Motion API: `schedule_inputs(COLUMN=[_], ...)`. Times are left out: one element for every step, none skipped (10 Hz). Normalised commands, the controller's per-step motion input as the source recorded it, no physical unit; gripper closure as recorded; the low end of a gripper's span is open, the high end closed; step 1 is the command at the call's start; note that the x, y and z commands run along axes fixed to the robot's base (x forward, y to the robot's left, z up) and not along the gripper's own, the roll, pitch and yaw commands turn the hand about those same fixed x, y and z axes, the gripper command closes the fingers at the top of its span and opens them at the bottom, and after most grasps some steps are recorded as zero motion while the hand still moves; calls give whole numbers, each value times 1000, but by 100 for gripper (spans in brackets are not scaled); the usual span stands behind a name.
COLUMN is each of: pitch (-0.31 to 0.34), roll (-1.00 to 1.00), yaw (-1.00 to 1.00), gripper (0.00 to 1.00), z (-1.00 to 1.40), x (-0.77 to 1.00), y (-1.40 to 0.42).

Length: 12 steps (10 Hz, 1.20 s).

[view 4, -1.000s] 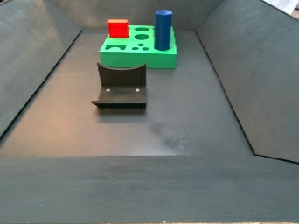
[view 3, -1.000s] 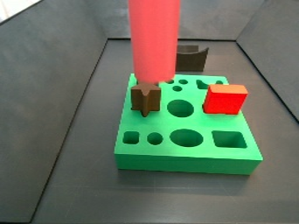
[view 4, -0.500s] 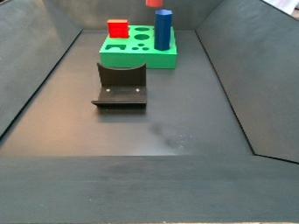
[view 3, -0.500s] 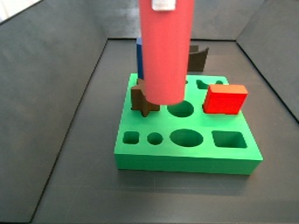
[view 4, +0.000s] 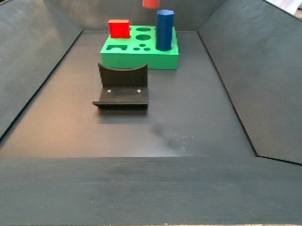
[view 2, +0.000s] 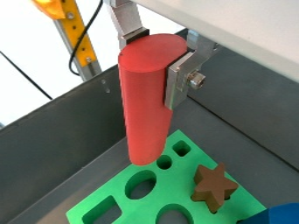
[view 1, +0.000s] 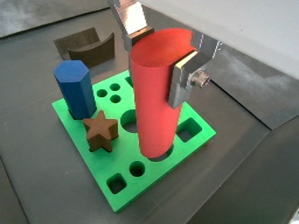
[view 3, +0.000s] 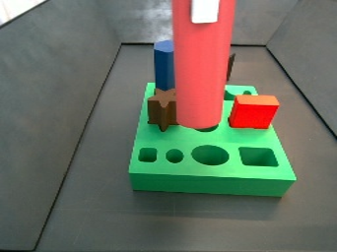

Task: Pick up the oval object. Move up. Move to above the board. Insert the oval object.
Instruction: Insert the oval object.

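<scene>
Floor (view 4: 154, 132): dark grey, matte, walled on all sides by sloping dark panels; the nearest strip is cut off at the frame edge.

Board (view 3: 211, 172): thick bright green square block, smooth. Cut-outs visible in a side view: 1 small round hole, 1 large oval, 2 square holes along the near edge. The holes behind the peg are hidden there. In a side view (view 4: 139, 55) it sits at the far end of the floor, small, holes hard to count.

Oval object (view 3: 206, 69): tall smooth red-pink peg, rounded section, matte. It hangs upright above the board, its lower end clear of the green top in a wrist view (view 2: 149, 109). In a side view only its bottom tip shows at 12 o'clock (view 4: 150, 3); the rest is cut off.

Fixture (view 4: 122, 86): dark L-shaped bracket on a base plate, at 6 o'clock from the board, apart from it.

Blue hexagonal prism (view 1: 75, 88): faceted, standing upright in the board. In a side view it is half hidden behind the peg (view 3: 164, 65).

Red cube (view 3: 255, 111): sharp-edged, on the board at 3 o'clock from the peg.

Brown star piece (view 1: 100, 131): low, set in the board next to the prism.

Pincer (view 1: 162, 48): 2 flat silver plates clenched on the peg's upper end, 1 finger (view 1: 184, 77) with a bolt showing; the other is mostly hidden behind the peg. Seen also in a wrist view (view 2: 155, 54).
</scene>
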Motion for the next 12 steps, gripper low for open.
schedule_inputs(pitch=[0,0,0,0,0,0,0,0,-4,0,0,0], roll=[0,0,0,0,0,0,81,136,103,121,144,110], yaw=[229,134,114,191,240,229,274,243,194,140,69,0], gripper=[100,100,100,100,100,100,100,100,100,100,100,100], z=[-63,-49,-46,-17,-43,-160,-429,-603,-489,-400,-391,-211], x=[606,526,491,680,614,594,494,383,269,211,214,43], y=[-46,-74,-103,0,0,0,0,-20,-26,-23,-14,0])
